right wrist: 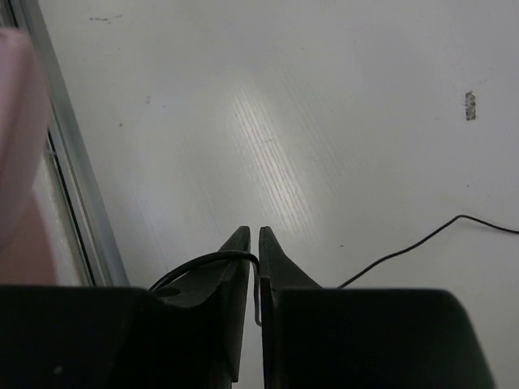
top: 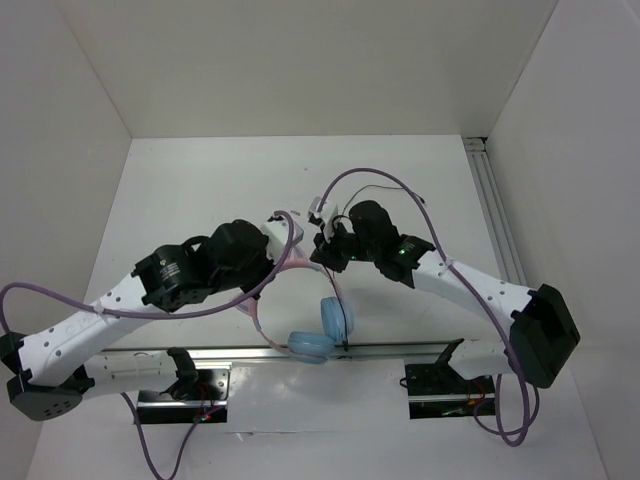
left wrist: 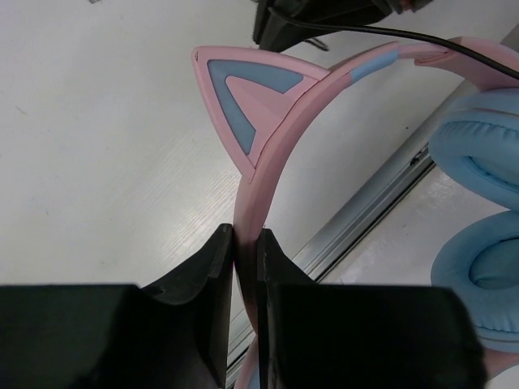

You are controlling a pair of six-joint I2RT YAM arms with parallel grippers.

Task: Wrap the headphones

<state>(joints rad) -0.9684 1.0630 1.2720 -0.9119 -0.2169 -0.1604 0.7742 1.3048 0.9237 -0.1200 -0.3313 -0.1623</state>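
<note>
Top view: two arms reach inward over a white table (top: 200, 180) and meet near its middle. Between them hang the headphones (top: 322, 330), close to the near edge, above a metal rail (top: 230, 352). Their two light-blue ear cups (top: 335, 316) sit side by side at the low end. The thin pink headband (top: 288, 264) arcs up and left from the cups to the left gripper (top: 283, 232). The right gripper (top: 326, 248) sits just right of the band's top, and a thin black cord (top: 343, 300) drops from it past the cups.

Left wrist view: the left gripper (left wrist: 246, 235) is clamped on the headband (left wrist: 280, 134), fingers (left wrist: 215, 267) pressed flat to both sides of it. A pink cat ear (left wrist: 243, 89) with a blue centre stands just beyond the grip. Both cups (left wrist: 486, 146) show at right, cushions facing the camera, and the cord (left wrist: 454, 47) crosses the far end of the band.

Right wrist view: the right gripper (right wrist: 254, 237) has its jaws almost together, with only a thin slit between them. The cord (right wrist: 203, 261) loops in from the left and runs down inside the slit. I cannot tell whether it is pinched or loose. More cord trails over the table at right. A blurred pink shape (right wrist: 20, 146) fills the left edge.
</note>
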